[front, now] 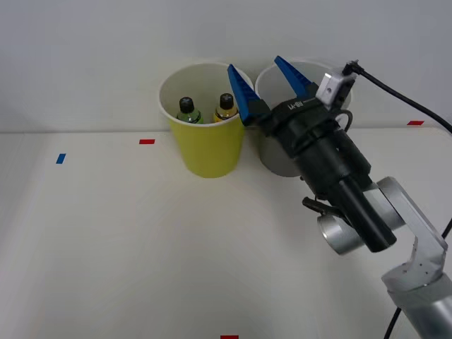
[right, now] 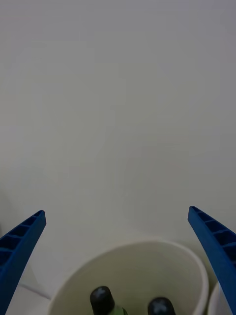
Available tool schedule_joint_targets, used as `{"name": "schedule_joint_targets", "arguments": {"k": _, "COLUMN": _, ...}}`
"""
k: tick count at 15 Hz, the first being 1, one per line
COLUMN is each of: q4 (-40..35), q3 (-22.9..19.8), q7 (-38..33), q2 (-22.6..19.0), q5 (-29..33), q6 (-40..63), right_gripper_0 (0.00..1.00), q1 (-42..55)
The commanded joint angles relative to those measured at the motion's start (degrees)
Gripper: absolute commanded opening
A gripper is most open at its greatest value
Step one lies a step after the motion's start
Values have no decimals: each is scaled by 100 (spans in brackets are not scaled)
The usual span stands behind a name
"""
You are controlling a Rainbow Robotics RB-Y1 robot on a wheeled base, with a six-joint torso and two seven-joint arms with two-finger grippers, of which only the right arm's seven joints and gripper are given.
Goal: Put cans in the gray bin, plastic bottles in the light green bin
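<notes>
I see right gripper (front: 270, 78) fingers spread, empty | green bottle (front: 187, 111) and yellow bottle (front: 225, 107) upright in light green bin (front: 206, 152) | likely light, slick plastic; I'd grip bodies, not caps.

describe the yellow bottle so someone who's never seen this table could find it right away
At the far edge of the white table stand two buckets side by side; look in the yellow-green bucket, the one on the robot's left. Two small black-capped bottles stand upright inside. The yellow bottle is the one nearer the gray bucket, with a gold neck, unlike the green bottle beside it.
</notes>
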Motion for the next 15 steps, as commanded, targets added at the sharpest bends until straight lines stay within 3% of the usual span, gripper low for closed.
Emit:
{"name": "schedule_joint_targets", "arguments": {"k": 1, "q4": -799, "q3": -178, "q7": 73, "q2": -477, "q5": 4, "q6": 6, "right_gripper_0": 100, "q1": 1150}}
{"name": "schedule_joint_targets", "arguments": {"k": 5, "q4": -1467, "q3": -547, "q7": 187, "q2": -969, "q5": 118, "q6": 6, "right_gripper_0": 100, "q1": 2354}}
{"name": "schedule_joint_targets", "arguments": {"k": 9, "q4": -1889, "q3": -846, "q7": 363, "q2": -934, "q5": 294, "q6": 6, "right_gripper_0": 100, "q1": 3479}}
{"name": "schedule_joint_targets", "arguments": {"k": 15, "q4": -1898, "q3": -1101, "q7": 582, "q2": -819, "q5": 549, "q6": -143, "right_gripper_0": 100, "q1": 4771}}
